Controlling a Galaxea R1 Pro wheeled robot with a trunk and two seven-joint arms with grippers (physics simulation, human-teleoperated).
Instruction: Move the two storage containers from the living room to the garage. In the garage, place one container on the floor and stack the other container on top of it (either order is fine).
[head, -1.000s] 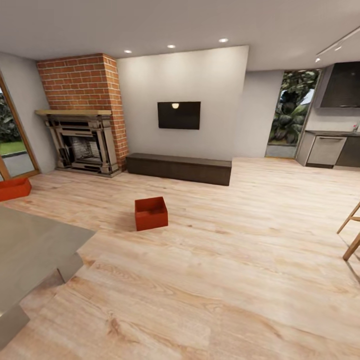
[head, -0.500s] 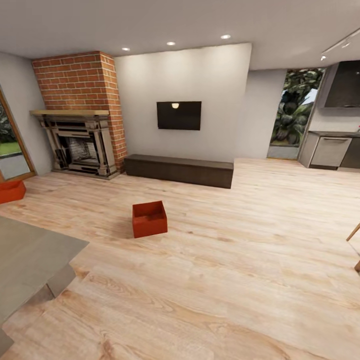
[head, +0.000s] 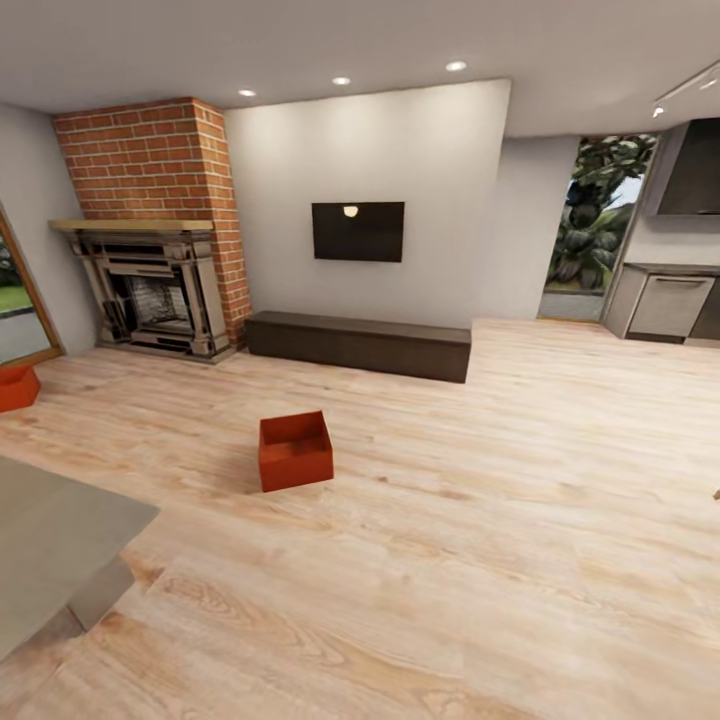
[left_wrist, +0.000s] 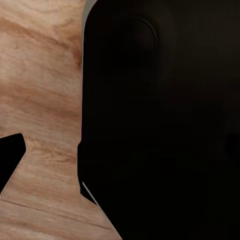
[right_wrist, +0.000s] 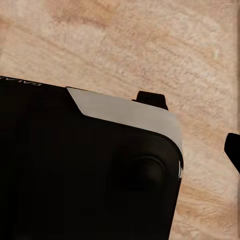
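Living room seen from the robot's head camera: one storage container (head: 295, 450), an open orange-red bin, sits on the light wood plank floor (head: 480, 520), in front of the dark low bench (head: 358, 343) and well apart from it. The second storage container (head: 17, 387) rests on the same floor at the frame's left edge, to the left of the brick fireplace (head: 155, 260) and near the glass door (head: 18, 300). A wall TV (head: 358, 231) hangs above the bench. A grey surface (head: 55, 545) fills the near left corner.

Both wrist cameras look down at wood planks past dark robot body panels. Black fingertip edges of the left pincer (left_wrist: 11, 161) and the right pincer (right_wrist: 151, 99) show, but whether either is spread or closed cannot be told; nothing is seen held or touched.
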